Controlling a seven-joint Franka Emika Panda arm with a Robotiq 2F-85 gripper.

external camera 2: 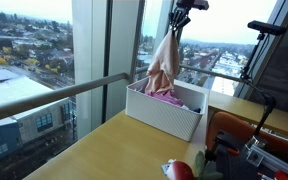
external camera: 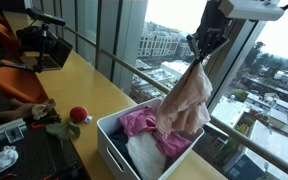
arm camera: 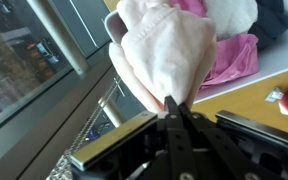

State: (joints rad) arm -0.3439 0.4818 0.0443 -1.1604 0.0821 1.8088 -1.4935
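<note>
The gripper (external camera: 206, 45) is pinched tight on the top of a pale pink garment (external camera: 187, 100). The garment hangs straight down, its hem dipping into the white bin (external camera: 110, 150) on the tabletop (external camera: 84, 85), over a magenta garment (external camera: 139, 122). The step in hand looks like a carry above the bin. Any sideways move calls for more height, so the hem clears the bin's rim.

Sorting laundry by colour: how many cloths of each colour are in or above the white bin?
Pale pink cloth, hanging from the gripper: 1
Magenta cloth, in the white bin: 1
White cloth, in the bin: 1
Dark cloth, in the bin: 1
Total: 4
</note>
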